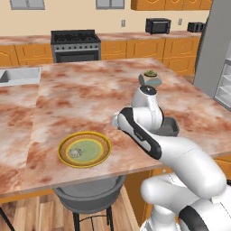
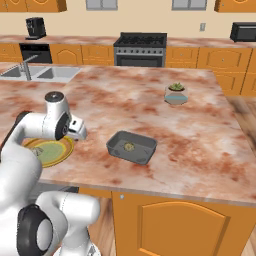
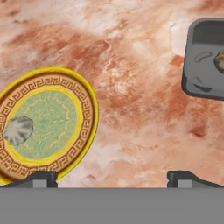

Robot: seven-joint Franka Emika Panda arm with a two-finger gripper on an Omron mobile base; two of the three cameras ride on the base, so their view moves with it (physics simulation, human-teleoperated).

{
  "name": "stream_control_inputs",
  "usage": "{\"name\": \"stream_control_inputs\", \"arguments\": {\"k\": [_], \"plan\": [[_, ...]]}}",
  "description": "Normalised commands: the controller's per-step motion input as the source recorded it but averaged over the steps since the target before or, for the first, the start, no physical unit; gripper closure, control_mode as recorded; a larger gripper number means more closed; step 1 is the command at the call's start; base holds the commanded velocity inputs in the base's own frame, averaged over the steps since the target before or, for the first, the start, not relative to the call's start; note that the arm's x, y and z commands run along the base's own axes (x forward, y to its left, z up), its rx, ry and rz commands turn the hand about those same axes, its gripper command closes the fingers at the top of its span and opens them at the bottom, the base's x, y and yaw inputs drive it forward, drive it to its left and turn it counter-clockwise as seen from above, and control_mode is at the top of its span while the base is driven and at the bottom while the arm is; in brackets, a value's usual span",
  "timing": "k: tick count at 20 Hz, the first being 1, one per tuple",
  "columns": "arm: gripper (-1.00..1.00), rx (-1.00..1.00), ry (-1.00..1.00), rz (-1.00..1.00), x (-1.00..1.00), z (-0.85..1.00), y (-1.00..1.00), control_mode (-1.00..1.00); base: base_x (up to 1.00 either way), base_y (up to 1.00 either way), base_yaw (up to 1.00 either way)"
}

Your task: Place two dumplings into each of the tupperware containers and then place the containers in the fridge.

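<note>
A dark grey tupperware container [image 2: 120, 150] [image 1: 172, 127] sits on the island counter near its front edge, with one dumpling [image 2: 129, 146] [image 3: 220, 61] inside it. Left of it lies a yellow-rimmed plate [image 1: 97, 158] [image 3: 48, 87] carrying another dumpling [image 1: 74, 152] [image 3: 17, 130]. My gripper [image 3: 113, 179] hovers open above the bare counter between plate and container [image 3: 201, 83], nothing between its fingertips [image 3: 43, 178]. In the left base view my arm hides part of the container. The fridge [image 1: 212, 49] stands at the right with white shelves showing.
A potted plant [image 2: 176, 93] [image 1: 150, 74] stands farther back on the counter. A sink [image 2: 40, 73] is at the far left, a stove [image 1: 76, 44] against the back wall. A grey stool [image 1: 90, 196] sits under the counter's front edge.
</note>
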Motion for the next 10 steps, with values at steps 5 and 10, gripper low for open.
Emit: {"name": "stream_control_inputs", "arguments": {"k": [5,10], "plan": [[-1.0,-0.02,0.0,0.02,-0.04,0.13,0.56,-1.0,0.0,0.0,0.0],[-1.0,0.0,0.0,0.03,-0.19,0.0,0.39,-1.0,0.0,0.0,0.0]]}}
